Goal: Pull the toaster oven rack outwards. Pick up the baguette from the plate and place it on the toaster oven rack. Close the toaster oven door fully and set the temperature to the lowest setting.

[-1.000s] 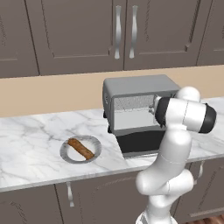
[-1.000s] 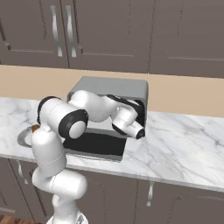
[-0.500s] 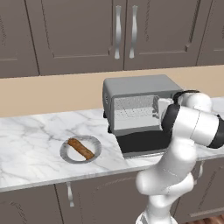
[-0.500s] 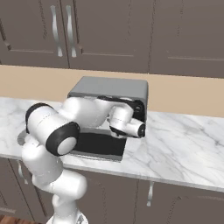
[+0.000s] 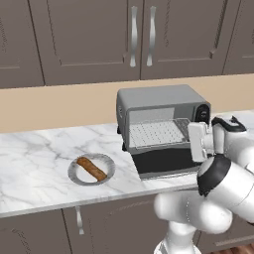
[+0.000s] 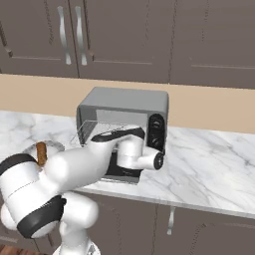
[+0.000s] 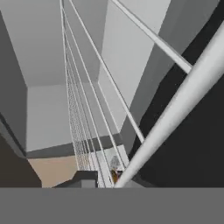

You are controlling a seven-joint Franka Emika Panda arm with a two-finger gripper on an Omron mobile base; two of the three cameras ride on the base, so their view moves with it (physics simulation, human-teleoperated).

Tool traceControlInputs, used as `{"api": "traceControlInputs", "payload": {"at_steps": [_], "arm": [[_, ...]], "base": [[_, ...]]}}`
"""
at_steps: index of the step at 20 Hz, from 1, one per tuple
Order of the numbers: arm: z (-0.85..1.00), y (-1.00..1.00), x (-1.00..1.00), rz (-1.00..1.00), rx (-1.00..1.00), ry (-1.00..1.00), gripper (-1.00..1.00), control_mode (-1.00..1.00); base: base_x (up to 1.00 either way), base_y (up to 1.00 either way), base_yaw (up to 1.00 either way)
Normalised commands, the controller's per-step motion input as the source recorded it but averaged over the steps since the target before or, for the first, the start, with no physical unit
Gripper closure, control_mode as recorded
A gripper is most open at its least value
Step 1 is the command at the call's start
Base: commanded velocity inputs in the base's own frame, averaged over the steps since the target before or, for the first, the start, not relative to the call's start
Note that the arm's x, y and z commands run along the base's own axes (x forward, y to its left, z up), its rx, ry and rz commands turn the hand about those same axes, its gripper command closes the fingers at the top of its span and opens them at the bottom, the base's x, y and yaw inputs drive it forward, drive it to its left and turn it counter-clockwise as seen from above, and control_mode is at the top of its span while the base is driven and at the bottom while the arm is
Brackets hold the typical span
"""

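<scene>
gripping the toaster oven rack (image 5: 158,133) at its front right, the pincer (image 5: 194,141) is in front of the toaster oven's opening

A white marble counter (image 5: 34,163) with grey veining runs across the scene below brown cabinets. A boxy grey toaster oven (image 5: 161,116) stands directly on it, just beyond the tool (image 5: 198,141), with its toaster oven door (image 5: 163,161) dropped open flat over the counter surface below the tool. A round grey plate (image 5: 74,173) rests on the counter well to the tool's left in the left base view, apart from the oven.
</scene>
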Motion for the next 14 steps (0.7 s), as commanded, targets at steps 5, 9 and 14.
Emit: {"api": "traceControlInputs", "payload": {"at_steps": [5, 9, 14], "arm": [[0.9, -0.1, -1.0, 0.17, -0.15, 0.06, 1.0, -1.0], [1.0, -0.39, -1.0, 0.28, -0.13, 0.0, 1.0, -1.0], [0.92, 0.08, -0.88, 0.29, -0.23, 0.02, 1.0, -1.0]], "base": [[0.0, 0.0, 0.0], [0.0, 0.0, 0.0], [0.0, 0.0, 0.0]]}}
